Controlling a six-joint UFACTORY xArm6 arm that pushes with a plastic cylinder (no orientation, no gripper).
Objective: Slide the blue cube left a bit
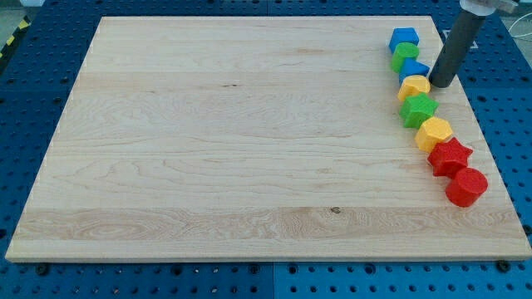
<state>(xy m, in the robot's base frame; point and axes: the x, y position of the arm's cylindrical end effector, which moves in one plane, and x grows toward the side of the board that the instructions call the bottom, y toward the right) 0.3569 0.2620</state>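
Several blocks stand in a curved row along the board's right side. From the top they are a blue block (404, 38), a green block (406, 53), a second blue block that looks like a triangle (413, 70), a yellow block (414, 86), a green star (418, 109), a yellow hexagon-like block (434, 133), a red star (450, 156) and a red rounded block (465, 186). My tip (438, 85) rests on the board just right of the second blue block and the yellow block below it, close to both. I cannot tell whether it touches them.
The wooden board (233, 141) lies on a blue perforated table (33, 100). The board's right edge runs close behind the row of blocks. The rod leans in from the view's top right corner.
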